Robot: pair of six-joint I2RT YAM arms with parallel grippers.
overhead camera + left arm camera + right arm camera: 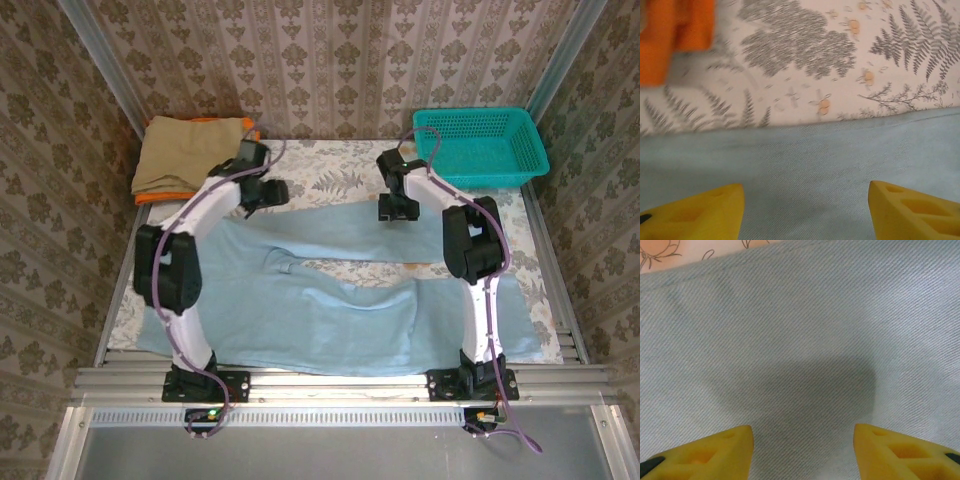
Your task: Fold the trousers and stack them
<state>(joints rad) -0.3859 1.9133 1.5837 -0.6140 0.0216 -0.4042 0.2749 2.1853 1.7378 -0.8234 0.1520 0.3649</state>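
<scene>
The pale light-blue trousers lie spread across the table, one leg along the front and the other reaching toward the back. My left gripper hovers over the far left edge of the upper leg. In the left wrist view it is open over the trousers, with nothing between its yellow fingers. My right gripper is over the far right part of that leg. In the right wrist view it is open just above the trousers, its shadow on the cloth.
A folded tan cloth lies on a folded orange cloth at the back left; the orange cloth is close to the left gripper. A teal basket stands at the back right. The fern-printed tablecloth shows beyond the trousers.
</scene>
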